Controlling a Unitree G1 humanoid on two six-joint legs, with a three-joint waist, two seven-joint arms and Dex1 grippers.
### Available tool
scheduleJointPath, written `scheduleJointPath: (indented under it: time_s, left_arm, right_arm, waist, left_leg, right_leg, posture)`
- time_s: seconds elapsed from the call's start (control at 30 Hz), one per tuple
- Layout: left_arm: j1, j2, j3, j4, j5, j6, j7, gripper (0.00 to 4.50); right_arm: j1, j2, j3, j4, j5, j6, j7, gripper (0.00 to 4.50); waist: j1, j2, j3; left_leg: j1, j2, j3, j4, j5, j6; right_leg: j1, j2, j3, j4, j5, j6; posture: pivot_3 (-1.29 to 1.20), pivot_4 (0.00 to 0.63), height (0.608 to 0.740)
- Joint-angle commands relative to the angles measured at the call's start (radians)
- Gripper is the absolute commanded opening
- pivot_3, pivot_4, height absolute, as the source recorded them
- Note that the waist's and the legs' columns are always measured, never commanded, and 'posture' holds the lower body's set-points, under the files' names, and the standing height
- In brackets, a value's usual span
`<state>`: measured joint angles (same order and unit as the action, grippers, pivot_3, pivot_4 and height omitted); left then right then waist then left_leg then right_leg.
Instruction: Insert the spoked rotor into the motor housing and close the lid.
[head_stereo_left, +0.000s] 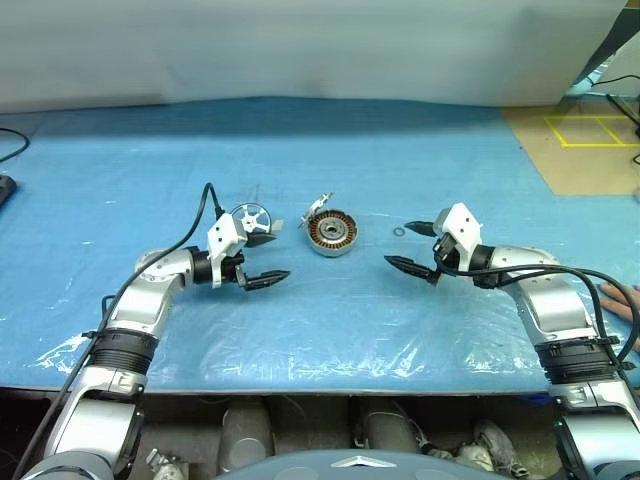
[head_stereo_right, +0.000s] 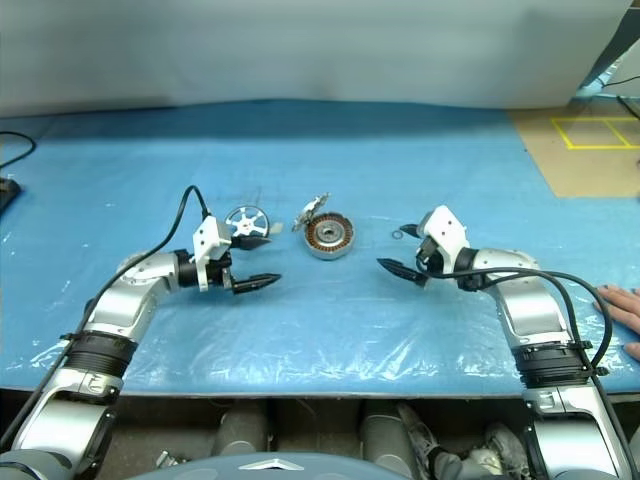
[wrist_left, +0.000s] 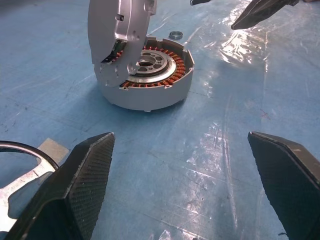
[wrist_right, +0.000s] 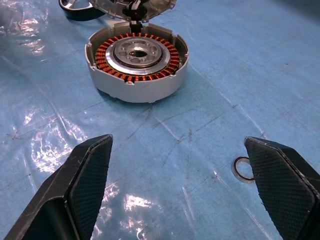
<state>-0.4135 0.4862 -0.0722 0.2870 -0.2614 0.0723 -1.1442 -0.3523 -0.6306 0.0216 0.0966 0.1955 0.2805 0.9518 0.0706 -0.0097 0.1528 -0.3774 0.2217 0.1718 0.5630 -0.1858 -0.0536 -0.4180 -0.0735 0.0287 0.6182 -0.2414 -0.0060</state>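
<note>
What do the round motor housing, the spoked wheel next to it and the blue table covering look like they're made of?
The round silver motor housing looks like matte grey cast metal, probably aluminium, ringed inside with copper-coloured windings. The flat spoked rotor appears to be bright bare metal, going by its silver-white sheen. The blue table covering looks like thin plastic film: it is glossy and creased, with glare patches.

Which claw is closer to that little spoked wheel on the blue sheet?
Left. The left claw hangs open right beside the spoked wheel; the right claw, also open, is across the motor housing from it.
</note>
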Motion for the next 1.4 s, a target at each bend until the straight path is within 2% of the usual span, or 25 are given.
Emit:
scheduleJointPath:
  time_s: [0.03,1.07,1.2,1.4]
  left_arm:
    - [-0.002,0.001,0.007,-0.010,-0.003,-0.018,0.006,4.50]
    - [-0.010,-0.010,0.004,0.011,0.001,-0.046,0.014,4.50]
    - [-0.006,-0.017,0.001,0.023,0.006,-0.059,0.017,4.50]
    - [-0.002,-0.025,0.000,0.031,0.012,-0.067,0.019,4.50]
  right_arm:
    - [-0.021,0.001,-0.001,-0.010,0.000,-0.024,-0.004,4.46]
    - [-0.063,-0.018,0.043,0.015,-0.029,-0.044,0.049,4.46]
    - [-0.141,-0.069,0.121,0.064,-0.104,-0.111,0.129,4.46]
    - [-0.416,-0.082,0.256,0.257,-0.196,-0.261,0.321,4.46]
  waist:
    - [0.000,0.000,0.000]
    - [0.000,0.000,0.000]
    - [-0.002,0.000,0.000]
    - [-0.005,0.000,0.000]
  left_leg:
    - [0.000,0.000,0.000,0.000,0.000,0.000]
    - [0.000,0.000,0.000,0.000,0.000,0.000]
    - [0.000,0.000,0.000,0.001,0.000,0.000]
    - [0.000,0.000,0.000,0.004,0.000,0.001]
  right_leg:
    - [0.000,0.000,0.000,0.000,0.000,0.000]
    - [0.000,0.000,0.000,0.000,0.000,0.000]
    - [0.000,0.000,0.000,0.001,0.000,0.000]
    - [-0.002,0.000,0.000,0.005,0.000,-0.001]
  posture:
    - [0.00,0.150,0.740]
    - [0.00,0.150,0.740]
    - [0.00,0.150,0.740]
    - [0.00,0.150,0.740]
